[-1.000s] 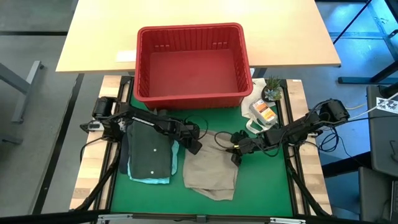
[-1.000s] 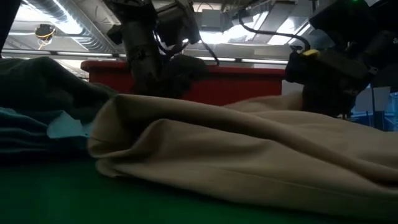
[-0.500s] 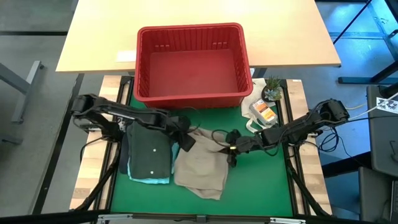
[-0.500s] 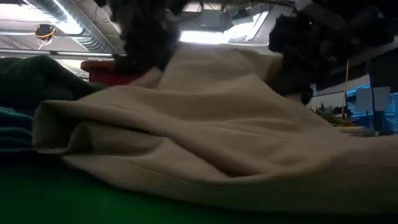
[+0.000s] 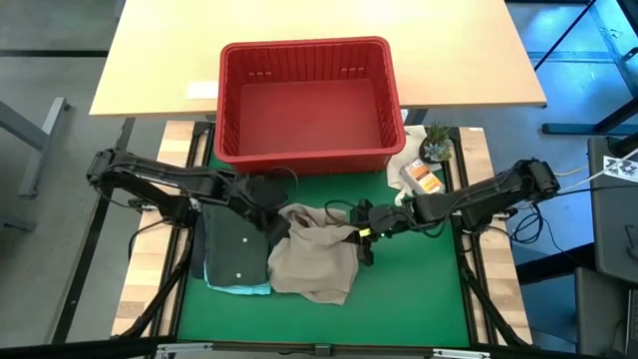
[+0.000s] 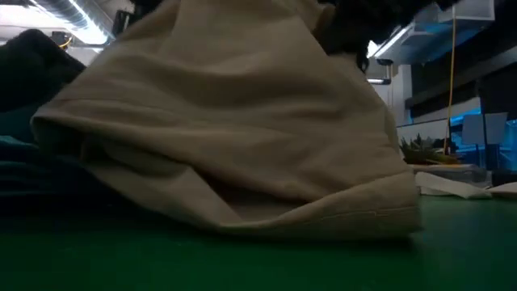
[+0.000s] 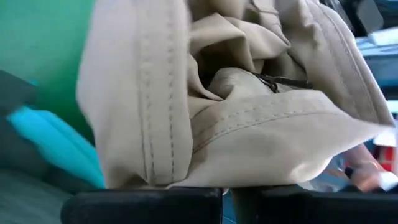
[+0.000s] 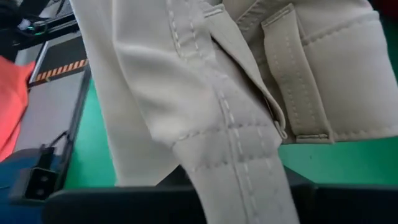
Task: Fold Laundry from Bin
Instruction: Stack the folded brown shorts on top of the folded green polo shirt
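Note:
A beige-tan garment (image 5: 314,261) is bunched on the green mat (image 5: 419,289). Its far edge is raised between my two grippers. My left gripper (image 5: 281,212) is shut on its far left part and my right gripper (image 5: 362,231) on its far right part. In the low view the garment (image 6: 234,129) stands up like a tent. A dark garment (image 5: 237,244) lies folded on a light teal one (image 5: 239,288) at the mat's left. The red bin (image 5: 309,100) stands beyond the mat, with no cloth showing inside it. My left gripper holds a stitched edge of the beige garment (image 7: 205,171) between its shut fingers, slanting down from the table's left. The cloth is gathered in several folds there. This part is lifted, and the garment's lower end (image 6: 323,226) rests on the mat. My right gripper pinches a double-stitched seam strip (image 8: 239,180) next to the belt-looped waistband (image 8: 292,93). It comes slanting down from the table's right. The cloth spreads away from the fingers, and its near part lies on the mat.
A white cloth bag (image 5: 407,160) with small packets (image 5: 423,179) and a little potted plant (image 5: 436,145) sit at the mat's far right corner. A wooden table top (image 5: 159,60) lies under and behind the bin. Bare mat shows at the near right.
Both grippers have risen, shut on the beige garment, and gone toward the table's left. The garment's far edge has been lifted off the mat. Its near part has stayed down but has bunched up and slid left toward the folded stack.

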Motion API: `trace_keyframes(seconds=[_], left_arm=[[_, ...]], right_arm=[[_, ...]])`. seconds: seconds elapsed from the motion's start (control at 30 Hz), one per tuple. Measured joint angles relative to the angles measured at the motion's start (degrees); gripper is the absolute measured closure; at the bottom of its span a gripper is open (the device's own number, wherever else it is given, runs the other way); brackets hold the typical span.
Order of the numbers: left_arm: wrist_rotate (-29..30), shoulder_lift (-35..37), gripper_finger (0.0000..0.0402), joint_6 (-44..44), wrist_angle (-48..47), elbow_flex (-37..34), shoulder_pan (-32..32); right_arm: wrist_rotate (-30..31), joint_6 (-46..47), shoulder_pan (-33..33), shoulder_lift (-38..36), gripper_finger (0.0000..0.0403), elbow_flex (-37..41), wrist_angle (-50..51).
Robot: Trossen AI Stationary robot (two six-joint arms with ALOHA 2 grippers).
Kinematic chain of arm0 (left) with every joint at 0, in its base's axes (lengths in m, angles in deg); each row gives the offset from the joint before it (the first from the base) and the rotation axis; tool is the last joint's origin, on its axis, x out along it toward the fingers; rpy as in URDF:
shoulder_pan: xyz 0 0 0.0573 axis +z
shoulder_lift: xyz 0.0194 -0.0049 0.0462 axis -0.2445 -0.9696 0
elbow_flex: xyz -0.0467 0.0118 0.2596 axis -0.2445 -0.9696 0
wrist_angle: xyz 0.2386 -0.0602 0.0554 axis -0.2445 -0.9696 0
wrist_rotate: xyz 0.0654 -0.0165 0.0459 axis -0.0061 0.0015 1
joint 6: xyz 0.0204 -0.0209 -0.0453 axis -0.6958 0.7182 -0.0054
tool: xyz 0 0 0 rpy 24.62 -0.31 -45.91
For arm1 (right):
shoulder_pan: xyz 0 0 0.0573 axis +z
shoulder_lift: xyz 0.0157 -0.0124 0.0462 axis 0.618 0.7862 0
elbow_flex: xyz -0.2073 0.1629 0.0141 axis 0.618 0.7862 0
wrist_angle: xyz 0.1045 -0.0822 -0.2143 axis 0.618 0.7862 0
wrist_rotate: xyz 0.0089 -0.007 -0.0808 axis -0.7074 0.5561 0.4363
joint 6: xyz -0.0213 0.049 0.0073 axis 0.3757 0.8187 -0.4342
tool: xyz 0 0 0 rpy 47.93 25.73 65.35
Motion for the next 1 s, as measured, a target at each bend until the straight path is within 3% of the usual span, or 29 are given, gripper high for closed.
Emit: trace_keyframes(seconds=[0.3, 0.5, 0.67, 1.0], left_arm=[[-2.38, 4.47, 0.0399, 0.11, 5.04, 0.00, -0.78], [-3.70, 9.23, 0.0398, 3.29, 3.90, 0.00, -0.78], [-5.36, 13.78, 0.0397, 8.99, 0.29, 0.04, -0.76], [-9.70, 21.74, 0.0397, 18.66, -13.40, 0.04, -0.74]], right_arm=[[-2.93, -6.66, -0.87, 0.00, 0.0365, -14.19, 14.77], [-3.51, -8.57, -1.15, 0.01, 0.0365, -18.41, 14.61], [-9.73, -8.14, -2.93, 1.55, 0.0365, -18.55, 8.82], [-18.39, -8.15, -6.06, 11.66, 0.0365, -18.55, -10.60]])
